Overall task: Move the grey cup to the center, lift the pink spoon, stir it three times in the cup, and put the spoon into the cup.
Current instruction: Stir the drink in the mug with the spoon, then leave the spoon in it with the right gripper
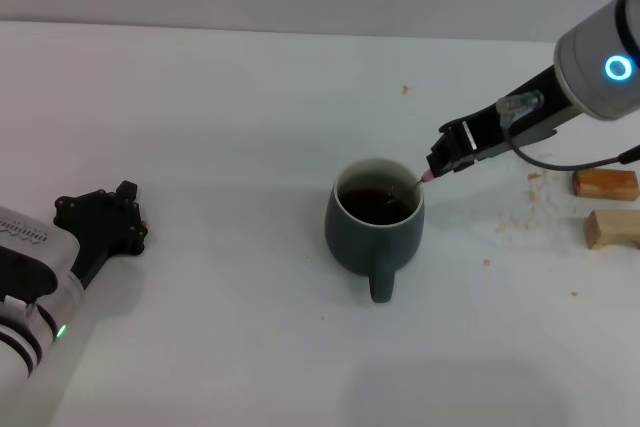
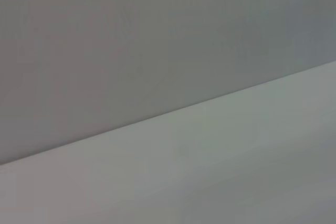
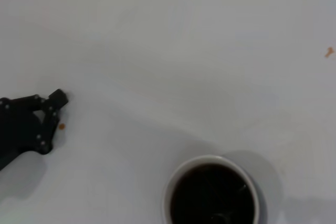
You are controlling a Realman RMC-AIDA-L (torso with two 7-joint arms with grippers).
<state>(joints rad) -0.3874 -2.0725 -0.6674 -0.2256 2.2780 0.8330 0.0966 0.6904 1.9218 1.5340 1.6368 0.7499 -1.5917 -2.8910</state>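
Note:
The grey cup [image 1: 372,235] stands upright near the middle of the white table, handle toward me, with dark liquid inside. My right gripper [image 1: 437,171] reaches in from the right and hovers just above the cup's right rim, shut on the pink spoon [image 1: 423,180]. The spoon slants down into the liquid, so only a short pink piece of the handle shows. In the right wrist view the cup's pale rim [image 3: 181,173] and dark liquid lie directly below. My left gripper [image 1: 110,219] rests low on the table at the far left, away from the cup.
Two tan wooden blocks [image 1: 605,183] [image 1: 612,228] lie at the right edge, under the right arm. Small brown spill marks [image 1: 520,212] dot the table between them and the cup. The left wrist view shows only bare table and wall.

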